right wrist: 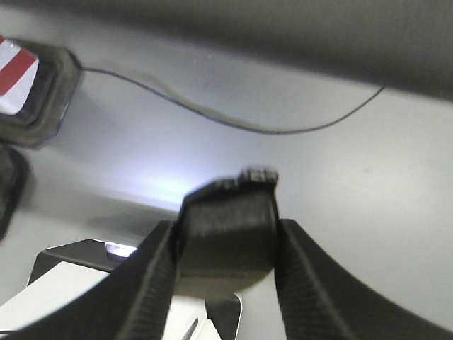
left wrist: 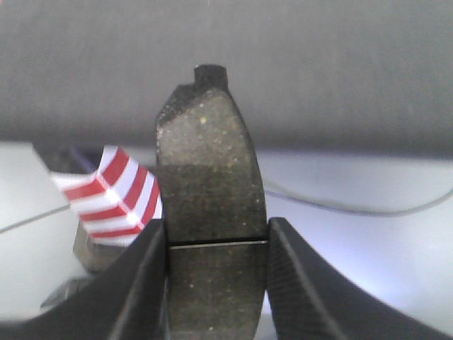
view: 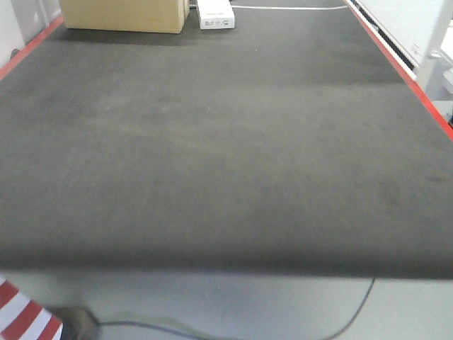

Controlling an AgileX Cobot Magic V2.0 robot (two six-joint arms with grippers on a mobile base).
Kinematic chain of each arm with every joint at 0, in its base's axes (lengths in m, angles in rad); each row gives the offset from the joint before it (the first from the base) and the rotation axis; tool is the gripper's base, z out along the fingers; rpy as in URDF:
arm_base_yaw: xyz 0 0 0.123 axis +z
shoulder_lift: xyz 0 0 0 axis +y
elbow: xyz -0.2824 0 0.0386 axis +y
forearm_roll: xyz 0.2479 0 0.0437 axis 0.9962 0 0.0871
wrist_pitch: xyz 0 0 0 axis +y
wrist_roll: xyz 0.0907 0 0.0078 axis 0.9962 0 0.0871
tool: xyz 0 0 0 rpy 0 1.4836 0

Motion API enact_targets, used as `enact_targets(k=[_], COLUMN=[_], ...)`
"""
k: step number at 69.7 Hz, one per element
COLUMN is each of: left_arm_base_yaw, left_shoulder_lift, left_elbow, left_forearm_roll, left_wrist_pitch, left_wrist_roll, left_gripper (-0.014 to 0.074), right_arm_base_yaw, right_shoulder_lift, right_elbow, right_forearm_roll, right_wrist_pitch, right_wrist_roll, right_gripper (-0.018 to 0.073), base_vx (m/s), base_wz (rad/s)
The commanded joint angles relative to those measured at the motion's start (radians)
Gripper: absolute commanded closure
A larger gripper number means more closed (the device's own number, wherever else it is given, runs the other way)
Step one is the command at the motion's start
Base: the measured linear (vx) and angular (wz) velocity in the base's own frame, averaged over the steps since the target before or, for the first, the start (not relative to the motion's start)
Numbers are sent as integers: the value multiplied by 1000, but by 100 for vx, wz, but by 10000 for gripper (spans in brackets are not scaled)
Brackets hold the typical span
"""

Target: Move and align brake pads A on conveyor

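The left tool (left wrist: 216, 227) is clamped on a pad (left wrist: 209, 163) by its side edges at the groove, the pad pointing toward the belt (left wrist: 318, 64) but short of it. The right tool (right wrist: 226, 228) grips a second pad (right wrist: 228, 209), blurred, also short of the belt, over the grey floor. Both are narrow edge holds, so a pad could twist on release and land askew. Only the front view shows the belt carrying no pads, with a box (view: 124, 14) at its far end. Only the wrist views show the pads.
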Motion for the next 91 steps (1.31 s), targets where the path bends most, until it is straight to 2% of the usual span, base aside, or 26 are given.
enact_targets(k=[1, 41, 91], left_arm_base_yaw=[-1, -1, -1], left_shoulder_lift=[5, 5, 5], left_elbow=[-25, -25, -25], left_forearm_roll=[34, 34, 34], left_wrist_pitch=[-50, -51, -51], left_wrist_roll=[-8, -8, -8], left_gripper=[603, 603, 603], right_arm_base_yaw=[0, 0, 0], right_shoulder_lift=[2, 2, 2], right_elbow=[-27, -27, -27], right_forearm_roll=[3, 3, 3], right_wrist_pitch=[5, 4, 1], right_wrist_roll=[1, 1, 1], right_gripper=[566, 566, 566], base_vx=[46, 36, 8], base_wz=[2, -3, -1])
